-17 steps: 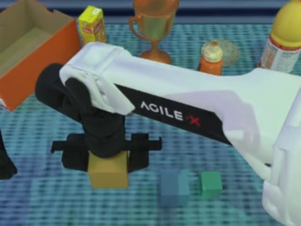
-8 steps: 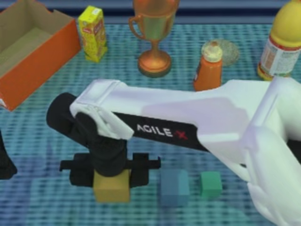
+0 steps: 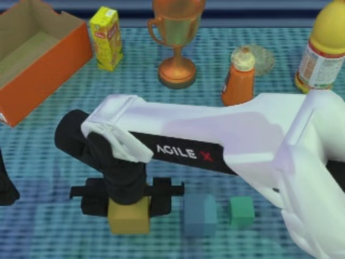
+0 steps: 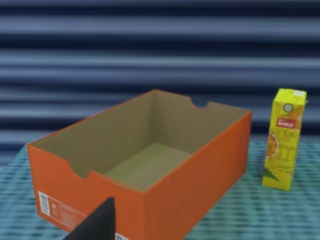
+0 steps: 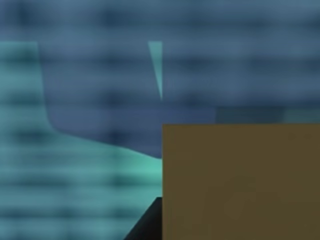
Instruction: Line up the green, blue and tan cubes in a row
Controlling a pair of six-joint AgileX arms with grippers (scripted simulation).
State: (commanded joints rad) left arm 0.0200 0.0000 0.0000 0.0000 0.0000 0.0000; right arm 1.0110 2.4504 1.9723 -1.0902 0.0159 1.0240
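The tan cube (image 3: 128, 218) sits low at the front left of the table, and my right gripper (image 3: 128, 200) is shut on it from above, black fingers (image 3: 160, 197) at both of its sides. In the right wrist view the tan cube (image 5: 240, 182) fills the corner, with one dark finger (image 5: 150, 227) against its edge. Just to its right stands the blue cube (image 3: 200, 216), then the small green cube (image 3: 241, 211), the three roughly level with each other. My left gripper (image 3: 5, 189) is parked at the table's left edge.
An open orange cardboard box (image 3: 51, 67) stands at the back left, a yellow juice carton (image 3: 106, 36) beside it. Along the back are an orange trophy cup (image 3: 177, 38), a small orange bottle (image 3: 239, 76) and a large yellow bottle (image 3: 325, 46).
My right arm moved toward the table's front and slightly right with the tan cube held. It has barely shifted in the last half second.
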